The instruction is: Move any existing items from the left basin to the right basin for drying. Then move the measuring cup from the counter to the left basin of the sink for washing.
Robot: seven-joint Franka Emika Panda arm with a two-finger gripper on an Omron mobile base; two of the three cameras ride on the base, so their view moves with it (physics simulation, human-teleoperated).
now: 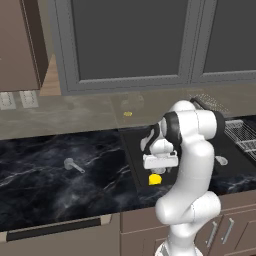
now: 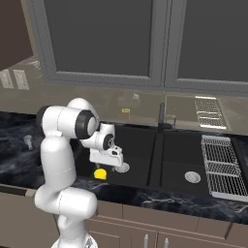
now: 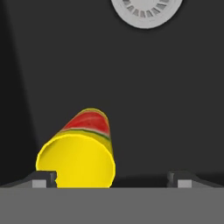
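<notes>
I have the white arm folded down over the black double-basin sink (image 2: 145,145), its two-finger hand (image 3: 112,178) hanging low inside the left black square basin (image 2: 138,140). The fingers (image 3: 43,179) stand wide apart with nothing clamped between them; in the hand view the two dark tips show at the bottom, one at each side.

The small bright yellow cup stands on the floor of that left basin, towards its near edge. Seen along the hand it has an open yellow mouth and a red patch with a greenish rim on its upper side, and it sits nearer the left fingertip than the right one. I cannot tell whether that tip touches it. In the base views it shows as a yellow spot just below the hand (image 1: 155,179) (image 2: 100,174).

The left basin's round silver drain (image 2: 123,168) is just beside the yellow cup, to its right. The right black basin (image 2: 184,160) has its own silver drain (image 2: 192,177), and a wire dish rack (image 2: 220,167) sits to the right of it.

The tiny pale grey measuring cup (image 1: 71,164) with its short handle rests on the black marble-look surface (image 1: 45,185), well apart from the sink on the left.
</notes>
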